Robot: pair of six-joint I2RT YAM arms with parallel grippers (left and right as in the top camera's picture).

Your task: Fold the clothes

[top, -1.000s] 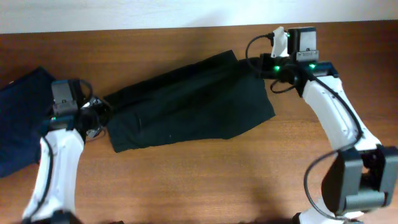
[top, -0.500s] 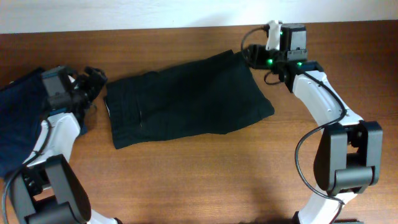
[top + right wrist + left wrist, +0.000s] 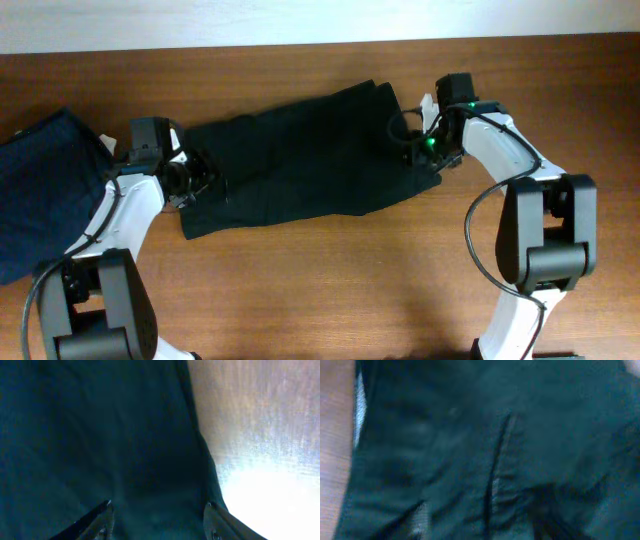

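The clothes, black shorts [image 3: 310, 160], lie spread flat across the middle of the table, waist end to the left. My left gripper [image 3: 198, 176] is low over that waist end. The left wrist view is a blur of dark cloth [image 3: 545, 435] with the fly seam [image 3: 495, 475] and a whitish lining strip [image 3: 357, 415]; its fingertips show dark and blurred at the bottom edge. My right gripper [image 3: 416, 150] sits at the shorts' right edge. In the right wrist view it [image 3: 157, 510] stands open, fingertips [image 3: 106, 510] spread just over the black cloth [image 3: 100, 425] near its hem.
A navy blue folded garment [image 3: 40, 190] lies at the table's left edge, close behind my left arm. Bare wooden tabletop [image 3: 330, 290] runs in front of the shorts and to the right of them [image 3: 260, 425].
A second ago both grippers held the shorts' ends shut. They let go, drew off, and have come back down: the left over the waist, the right down the right edge.
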